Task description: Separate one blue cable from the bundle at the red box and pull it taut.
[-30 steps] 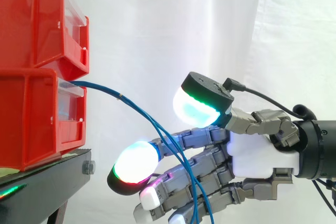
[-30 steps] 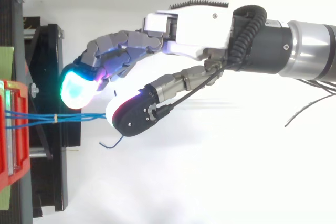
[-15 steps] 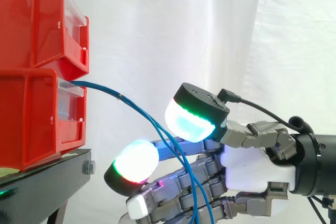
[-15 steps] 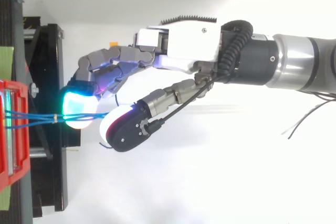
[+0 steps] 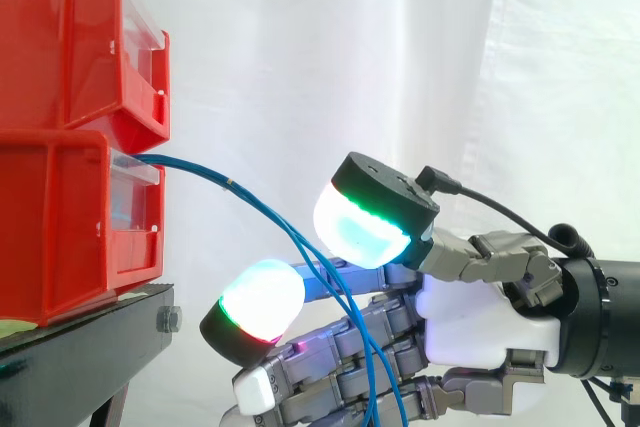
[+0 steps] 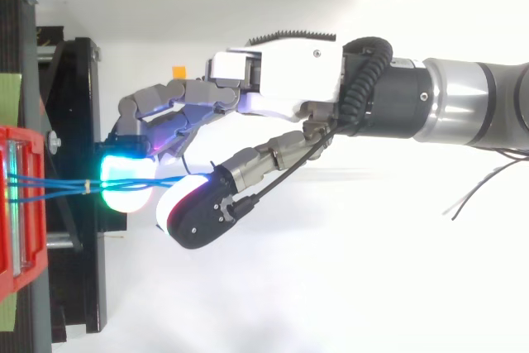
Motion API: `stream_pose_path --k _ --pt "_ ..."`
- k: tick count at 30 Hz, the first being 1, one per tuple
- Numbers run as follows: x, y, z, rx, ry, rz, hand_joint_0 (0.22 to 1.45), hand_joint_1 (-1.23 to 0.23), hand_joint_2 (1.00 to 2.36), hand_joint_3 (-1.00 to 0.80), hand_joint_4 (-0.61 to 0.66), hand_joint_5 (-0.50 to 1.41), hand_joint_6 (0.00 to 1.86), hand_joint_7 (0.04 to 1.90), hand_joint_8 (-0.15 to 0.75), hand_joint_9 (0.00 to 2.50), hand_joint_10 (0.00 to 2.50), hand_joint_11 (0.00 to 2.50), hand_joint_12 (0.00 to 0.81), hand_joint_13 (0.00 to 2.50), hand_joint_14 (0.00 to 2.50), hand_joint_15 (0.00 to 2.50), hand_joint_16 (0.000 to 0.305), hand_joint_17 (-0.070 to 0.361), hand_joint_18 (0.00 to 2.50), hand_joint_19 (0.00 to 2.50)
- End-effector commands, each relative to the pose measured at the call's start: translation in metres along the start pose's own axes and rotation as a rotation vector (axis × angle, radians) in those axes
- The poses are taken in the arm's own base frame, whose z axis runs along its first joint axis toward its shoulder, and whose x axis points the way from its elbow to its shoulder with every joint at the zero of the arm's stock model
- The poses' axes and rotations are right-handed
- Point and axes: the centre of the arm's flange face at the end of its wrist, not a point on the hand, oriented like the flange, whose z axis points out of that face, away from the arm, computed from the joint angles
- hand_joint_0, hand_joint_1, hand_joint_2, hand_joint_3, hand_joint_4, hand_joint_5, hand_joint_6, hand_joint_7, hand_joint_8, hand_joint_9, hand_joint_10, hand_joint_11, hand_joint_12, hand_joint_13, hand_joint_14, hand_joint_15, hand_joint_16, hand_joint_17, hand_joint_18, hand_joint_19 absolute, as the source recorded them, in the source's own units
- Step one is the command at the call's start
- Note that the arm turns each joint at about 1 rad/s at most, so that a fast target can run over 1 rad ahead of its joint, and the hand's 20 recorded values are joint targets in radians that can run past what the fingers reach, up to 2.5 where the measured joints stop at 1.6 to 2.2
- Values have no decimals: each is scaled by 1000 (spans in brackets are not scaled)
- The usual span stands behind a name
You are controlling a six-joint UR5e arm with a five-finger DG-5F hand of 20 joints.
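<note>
Hand half-closed, pads apart, nothing pinched; blue cables sagging from front edge of lower red box through that gap. Risk: closing on all together (strands bunched tight), none separated.

Glossy red plastic bins, the lower one fronted by a clear plastic strip, sit on a matt black metal stand fastened with a bright steel bolt. The blue cables wear a smooth, faintly shiny sheath. The hand has a shiny white plastic palm shell, dull grey links and milky translucent fingertips backed by matt black caps. The arm shows brushed silver metal. The white cloth curtain is matt and softly creased.
</note>
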Motion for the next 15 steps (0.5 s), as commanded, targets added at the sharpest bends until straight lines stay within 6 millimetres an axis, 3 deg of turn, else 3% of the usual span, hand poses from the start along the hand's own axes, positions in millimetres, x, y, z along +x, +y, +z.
stream_pose_path --k 1,10,15 --pt "-4 0 0 -4 -5 5 575 -619 1000 -500 227 -152 510 1274 291 603 15 497 372 471 11 276 53 120 536 624" --pt "-10 26 15 -27 1 -1 602 -630 1002 -469 222 -150 506 1279 287 603 15 497 372 486 12 279 52 117 558 606" --pt "-4 26 15 -17 6 -3 610 -639 1000 -496 226 -148 514 1267 290 606 17 503 370 509 11 282 51 115 571 620"
